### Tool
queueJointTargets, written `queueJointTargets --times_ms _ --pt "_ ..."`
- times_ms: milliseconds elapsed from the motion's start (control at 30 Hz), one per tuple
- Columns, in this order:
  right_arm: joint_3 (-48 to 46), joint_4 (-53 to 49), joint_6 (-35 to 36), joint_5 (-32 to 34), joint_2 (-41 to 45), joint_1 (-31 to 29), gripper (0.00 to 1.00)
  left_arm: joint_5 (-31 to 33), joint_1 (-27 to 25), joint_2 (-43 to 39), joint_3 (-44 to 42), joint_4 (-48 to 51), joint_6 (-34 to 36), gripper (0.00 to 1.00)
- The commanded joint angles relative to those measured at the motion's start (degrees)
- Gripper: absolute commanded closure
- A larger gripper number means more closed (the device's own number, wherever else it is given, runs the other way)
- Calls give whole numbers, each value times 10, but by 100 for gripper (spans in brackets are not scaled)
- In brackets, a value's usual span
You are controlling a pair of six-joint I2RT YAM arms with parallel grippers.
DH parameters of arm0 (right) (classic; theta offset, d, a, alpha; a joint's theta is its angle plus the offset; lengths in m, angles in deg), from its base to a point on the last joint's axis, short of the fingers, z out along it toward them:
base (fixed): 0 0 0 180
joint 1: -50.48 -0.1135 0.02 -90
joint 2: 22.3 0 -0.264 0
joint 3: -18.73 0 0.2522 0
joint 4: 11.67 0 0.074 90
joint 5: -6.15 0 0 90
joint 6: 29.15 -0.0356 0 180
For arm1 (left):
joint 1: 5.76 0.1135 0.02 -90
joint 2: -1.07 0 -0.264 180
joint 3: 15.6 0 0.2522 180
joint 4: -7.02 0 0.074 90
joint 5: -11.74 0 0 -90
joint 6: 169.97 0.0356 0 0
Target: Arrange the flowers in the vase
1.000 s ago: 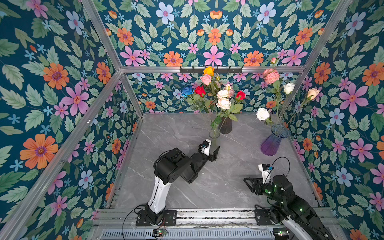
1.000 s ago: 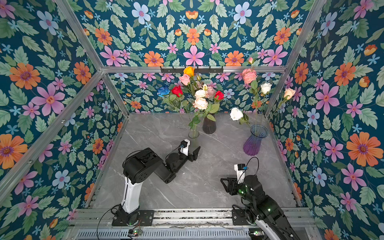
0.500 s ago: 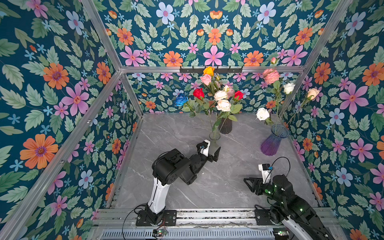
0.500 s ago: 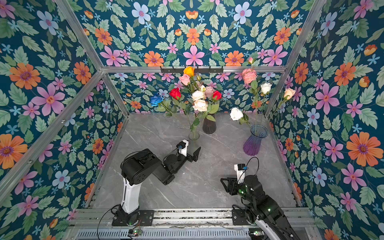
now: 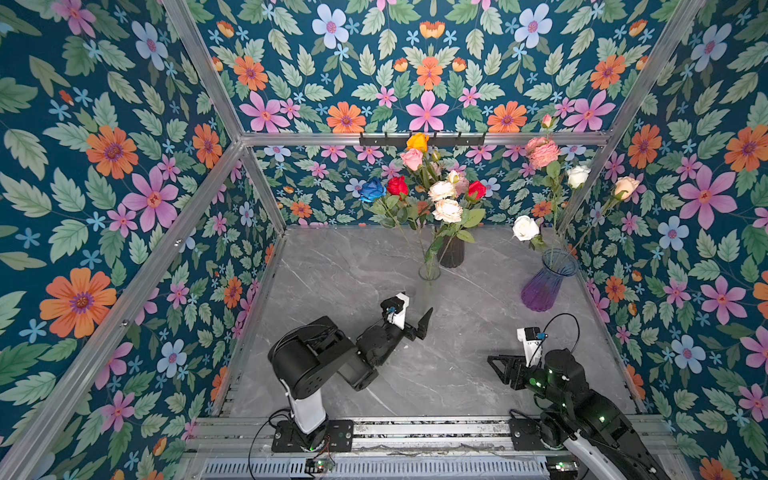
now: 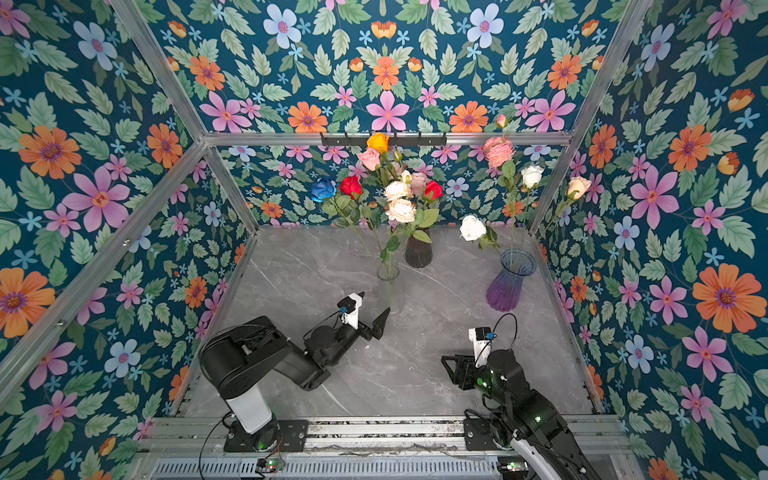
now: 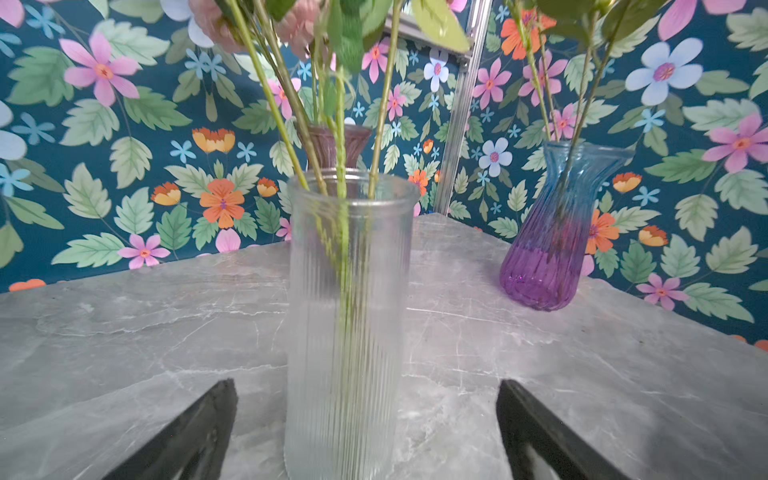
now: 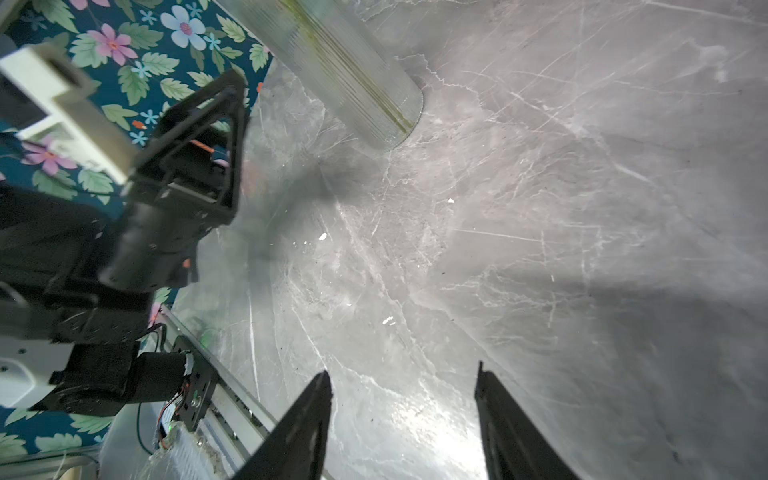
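**Bimanual cell, overhead and wrist views.**

**Layout.** At bench centre: clear ribbed glass cylinder vase (image 5: 429, 272) with several long green stems. Just behind it, at 1 o'clock: dark ribbed vase (image 5: 451, 251). At 3 o'clock, near the side wall: blue-to-purple fluted glass vase (image 5: 548, 282). All artificial green-stemmed flowers (image 5: 441, 191) standing in these three vases, none lying on the grey marble-patterned bench (image 5: 353, 266). Blue rose head (image 5: 372, 189) and red rose head (image 5: 397, 185) leaning out toward 10 o'clock. White rose head (image 5: 525, 227) drooping from the purple vase toward 9 o'clock.

**Tools.** Left tool (image 5: 409, 311): spread wide, empty, raised at 6 o'clock of the clear vase, aimed at its wall, close but apart. Right tool (image 5: 496, 370): about half spread, empty, parked at 5 o'clock, well apart from every vase.

**Hazards, as judged.**
- Tall, narrow clear vase, top-heavy under splayed heads: liable to tip toward 12 o'clock on any forward nudge from the left tool, or sideways on a swing with the jaws this wide.
- Likely to strike the dark vase behind in falling.
- Far-leaning blue rose: liable to lever out over the rim if jolted.
- Safer retreat: straight back toward 6 o'clock.

**Obstructions.** Overhanging leaves and heads above the vase mouths. Black hook rail (image 5: 382, 140) at 12 o'clock on the frame, behind the tallest orange-yellow rose head (image 5: 417, 142).
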Motion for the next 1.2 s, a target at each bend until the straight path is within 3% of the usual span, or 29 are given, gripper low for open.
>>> queueJointTargets --times_ms 0,67,167,333,433,533,633,733,900,1100,1167 --pt "10 53 12 9 -62 0 42 -9 23 -84 -29 37 -16 0" --pt "22 105 30 3 -162 0 41 -52 62 -149 -25 148 -41 0" --pt "62 163 63 6 -307 2 39 -76 102 -228 -40 204 -47 0" --pt "132 221 115 61 -429 5 38 -48 188 -336 -57 315 -61 0" --pt "162 237 169 136 -449 9 34 -23 232 -398 -80 352 -62 0" --pt "155 281 239 218 -437 11 25 22 244 -441 -83 406 -26 0" --pt "103 379 334 294 -399 11 15 115 244 -474 -106 403 2 0" --pt "26 519 418 343 -361 14 6 174 245 -494 -147 332 44 0" --pt "-20 598 436 319 -390 83 1 247 245 -429 -161 260 135 0" --pt "-85 827 392 253 -528 186 1 266 275 -186 -190 -14 153 0" --pt "-86 918 413 246 -591 186 1 265 280 -141 -160 -19 161 0"
